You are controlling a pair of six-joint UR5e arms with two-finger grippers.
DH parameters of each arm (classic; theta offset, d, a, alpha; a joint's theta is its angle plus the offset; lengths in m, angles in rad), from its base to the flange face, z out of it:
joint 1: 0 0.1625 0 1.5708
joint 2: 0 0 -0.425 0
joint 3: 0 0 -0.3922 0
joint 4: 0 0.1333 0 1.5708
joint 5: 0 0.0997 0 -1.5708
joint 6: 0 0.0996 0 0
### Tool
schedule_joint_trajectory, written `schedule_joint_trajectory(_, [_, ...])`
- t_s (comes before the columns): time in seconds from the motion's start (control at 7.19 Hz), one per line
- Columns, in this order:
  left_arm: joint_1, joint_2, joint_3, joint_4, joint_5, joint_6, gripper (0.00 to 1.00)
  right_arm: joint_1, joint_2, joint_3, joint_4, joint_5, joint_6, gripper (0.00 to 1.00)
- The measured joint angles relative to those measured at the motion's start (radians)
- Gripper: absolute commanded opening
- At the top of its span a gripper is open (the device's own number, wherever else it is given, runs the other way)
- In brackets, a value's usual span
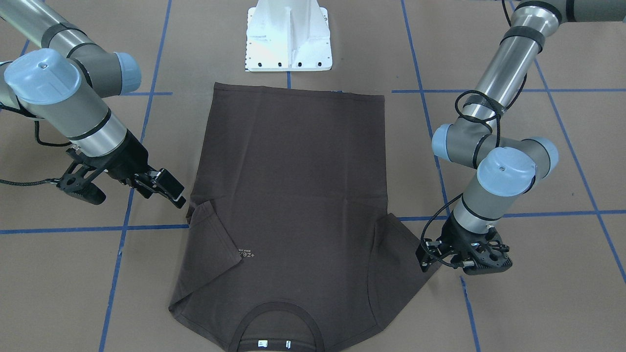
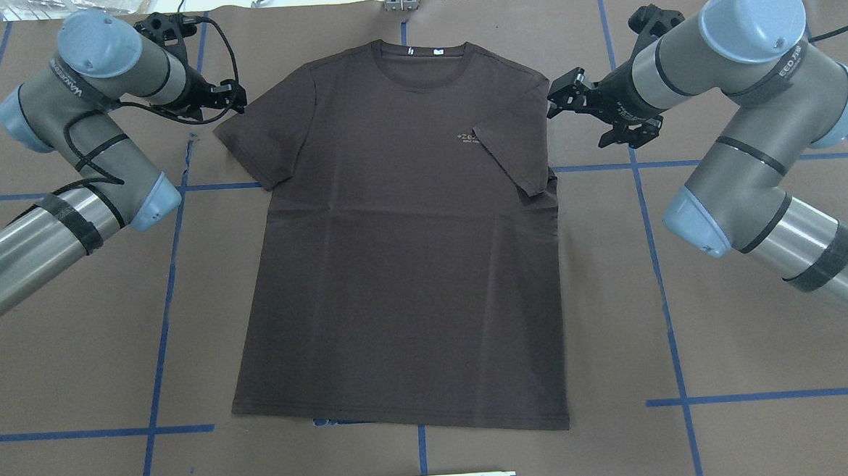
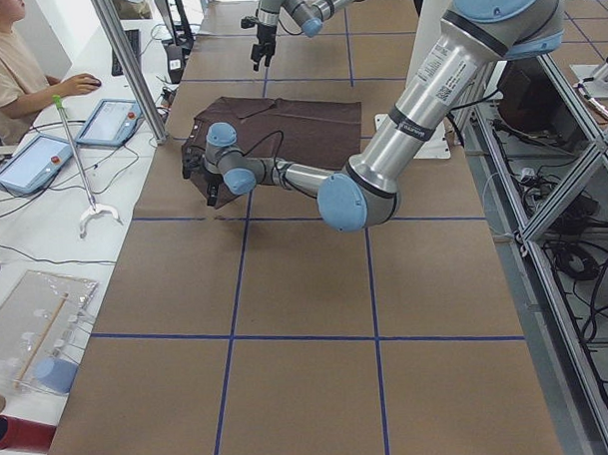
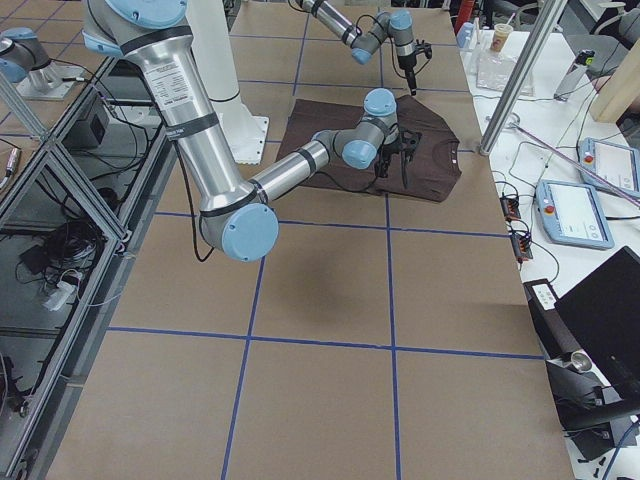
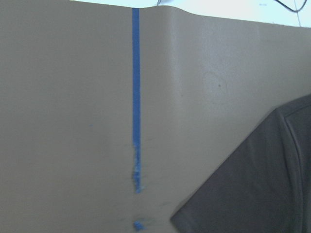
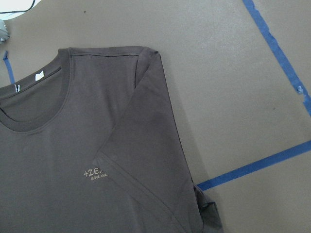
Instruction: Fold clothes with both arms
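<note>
The dark brown T-shirt lies flat, front up, on the brown table, collar at the far edge. One sleeve is folded inward over the chest beside the pale lettering; the other sleeve lies spread out. My left gripper hovers at the tip of the spread sleeve, open and empty; it also shows in the front view. My right gripper is beside the folded shoulder, open and empty; the front view shows it too. The right wrist view shows the folded sleeve.
The white pedestal base stands at the shirt's hem end. Blue tape lines cross the table. An operator sits at a side bench with tablets past the table's far edge.
</note>
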Motion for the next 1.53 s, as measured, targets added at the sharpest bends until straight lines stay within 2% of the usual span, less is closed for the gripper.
schedule_joint_trajectory(0.56, [0.016, 0.014, 0.003, -0.004, 0.037, 0.002, 0.6, 0.0, 0.006, 0.0, 0.0, -0.001, 0.01, 1.0])
schedule_joint_trajectory(1.25, [0.018, 0.02, 0.008, -0.004, 0.038, 0.001, 0.57, 0.0, 0.007, 0.0, -0.001, 0.001, 0.01, 1.0])
schedule_joint_trajectory(1.53, [0.019, 0.019, 0.009, -0.004, 0.038, 0.002, 0.49, 0.0, 0.007, 0.0, -0.002, 0.002, 0.01, 1.0])
